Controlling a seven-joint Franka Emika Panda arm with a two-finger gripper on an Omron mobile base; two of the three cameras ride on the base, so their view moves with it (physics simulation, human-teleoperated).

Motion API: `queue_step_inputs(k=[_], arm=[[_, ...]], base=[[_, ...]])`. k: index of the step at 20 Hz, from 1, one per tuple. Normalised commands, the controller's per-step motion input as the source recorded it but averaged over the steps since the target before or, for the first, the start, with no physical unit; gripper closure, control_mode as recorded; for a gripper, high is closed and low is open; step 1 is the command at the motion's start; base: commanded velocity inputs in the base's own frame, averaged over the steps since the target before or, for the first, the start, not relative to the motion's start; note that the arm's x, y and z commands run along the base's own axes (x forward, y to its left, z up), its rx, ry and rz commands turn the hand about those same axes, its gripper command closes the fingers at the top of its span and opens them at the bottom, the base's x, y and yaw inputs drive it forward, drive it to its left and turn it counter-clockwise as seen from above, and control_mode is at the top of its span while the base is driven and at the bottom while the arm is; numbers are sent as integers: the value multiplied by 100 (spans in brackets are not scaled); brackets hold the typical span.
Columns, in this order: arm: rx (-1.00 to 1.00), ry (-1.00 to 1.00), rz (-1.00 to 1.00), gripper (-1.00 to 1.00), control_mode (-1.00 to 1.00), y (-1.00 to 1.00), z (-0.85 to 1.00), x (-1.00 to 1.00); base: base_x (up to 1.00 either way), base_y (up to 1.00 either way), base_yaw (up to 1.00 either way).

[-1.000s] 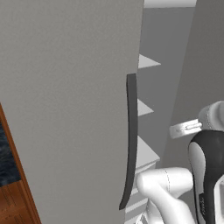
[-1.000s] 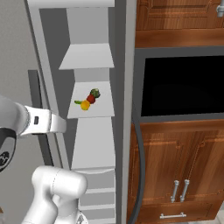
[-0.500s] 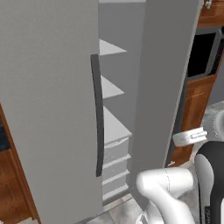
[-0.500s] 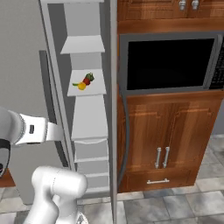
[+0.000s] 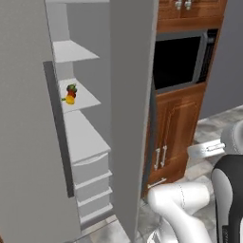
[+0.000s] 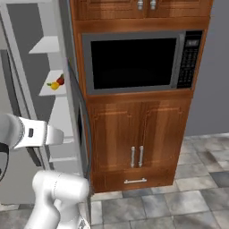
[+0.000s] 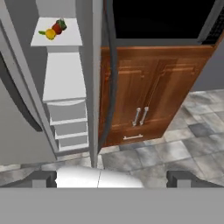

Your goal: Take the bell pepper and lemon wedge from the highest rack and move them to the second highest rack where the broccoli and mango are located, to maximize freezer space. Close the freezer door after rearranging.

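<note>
The twin door (image 5: 23, 123) stands closed at the left, its long dark handle (image 5: 59, 128) facing me. On the second highest rack (image 5: 83, 97) a small cluster lies together: the red bell pepper (image 5: 72, 94), a yellow piece and a green one. In the hand view the bell pepper (image 7: 57, 28) sits in that cluster, with a tiny greenish sliver (image 7: 42, 32) at its edge that may be the lemon wedge. The highest rack (image 5: 71, 50) looks bare. My gripper (image 7: 111, 179) is open, holds nothing, and is well back from the freezer.
The open freezer door (image 5: 133, 118) stands edge-on between the freezer and a wooden cabinet (image 6: 134, 138). A black microwave (image 6: 138, 60) sits above the cabinet doors. White drawers (image 5: 92, 178) fill the freezer's lower part. Grey floor tiles (image 6: 179, 201) spread to the right.
The whole picture has shifted, so the base has backed away and turned right. The microwave, cabinet and floor have come into view, and the freezer now looks smaller and further left.
</note>
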Motion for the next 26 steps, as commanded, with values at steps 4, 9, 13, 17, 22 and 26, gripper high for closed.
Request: queue_step_inputs(k=[4,9,13,17,22,26], arm=[[0,0,0,-100,100,0,0,0],[0,0,0,-100,100,0,0,0],[0,0,0,-100,100,0,0,0],[0,0,0,-100,100,0,0,0],[0,0,0,-100,100,0,0,0],[0,0,0,-100,100,0,0,0]], base=[[21,-90,7],[46,-64,25],[65,-36,56],[59,-46,57],[45,-61,51],[46,-25,68]])
